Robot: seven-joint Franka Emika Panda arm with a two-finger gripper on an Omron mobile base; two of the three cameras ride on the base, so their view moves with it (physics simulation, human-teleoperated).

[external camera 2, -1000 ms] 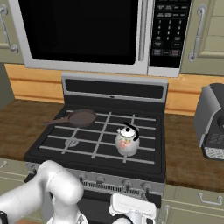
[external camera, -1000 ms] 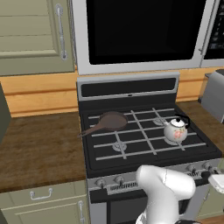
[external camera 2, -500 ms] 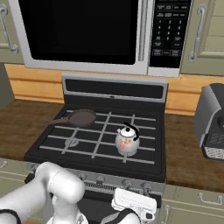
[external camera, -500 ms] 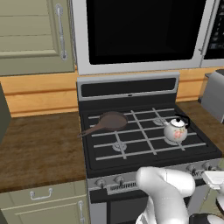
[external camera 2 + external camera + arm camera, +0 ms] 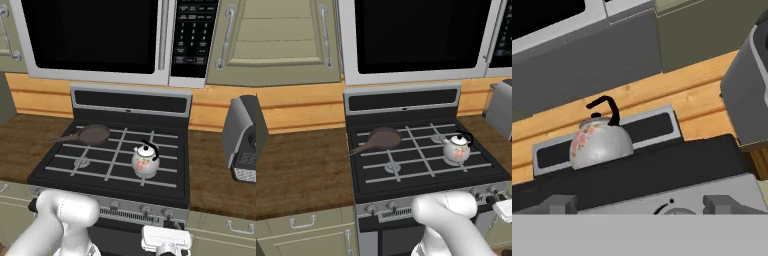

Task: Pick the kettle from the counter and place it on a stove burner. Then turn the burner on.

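Apparently very little has shifted over the last second, and that is itself the finding.

Black gas cooktop with pale grey grate bars (image 5: 423, 181): unchanged. Dark brown wood-grain counter (image 5: 301, 170): nothing of the task is left on it.

White jointed arm (image 5: 448, 220): folded low in front of the stove, elbow at about the same spot as a second ago. In the right base view the hand has crept a little toward the right end of the stove's front edge.

Brown frying pan (image 5: 385, 137): sits at the cooktop's back left, not moved.

Small round white kettle with pink floral marks and a thin dark arched handle (image 5: 457, 148) (image 5: 145, 161): stands upright on the grate at the cooktop's front right, in the same place as before. The burner ring beneath is hidden by its body. I judge the placing step done.

Two-finger gripper (image 5: 641, 205): jaws spread wide, holding nothing, well apart from the kettle. It hangs below the cooktop's front edge, looking up at the kettle (image 5: 601, 142) from low down.

Silver control knob (image 5: 671, 210): just peeking up between the fingertips. Which burner it serves I cannot tell.

Reading: what remains is the burner switch, and the slow sideways creep looks like lining up on a knob.
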